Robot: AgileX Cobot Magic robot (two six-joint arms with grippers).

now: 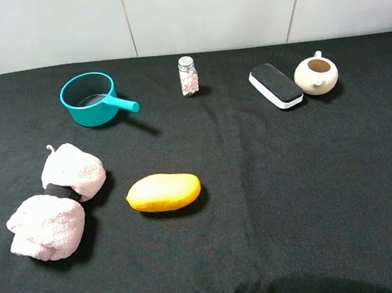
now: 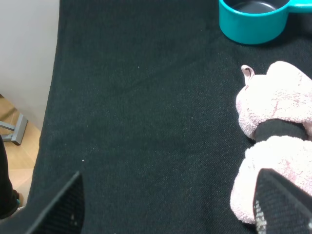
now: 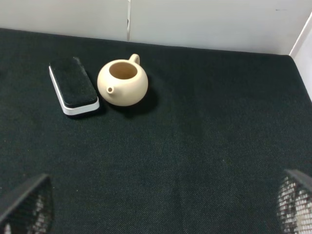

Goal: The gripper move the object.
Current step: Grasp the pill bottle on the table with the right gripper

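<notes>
The object, a small clear glass bottle (image 1: 188, 76) with a silver cap and pale pellets, stands upright at the back middle of the black cloth. It shows in neither wrist view. My left gripper (image 2: 170, 209) is open, its black fingertips (image 2: 63, 204) spread wide over bare cloth beside the pink bundle, with nothing between them. Over the cloth on the right side, my right gripper (image 3: 161, 204) is also open and holds nothing. Both grippers are far from the bottle, near the front corners of the table.
A teal pot (image 1: 90, 99) stands at the back left. A pink cloth bundle (image 1: 60, 202) lies front left, with a yellow fruit (image 1: 164, 192) beside it. A black-and-white eraser (image 1: 276, 85) and a cream teapot (image 1: 316, 74) sit back right. The table's left edge (image 2: 48, 97) drops to the floor.
</notes>
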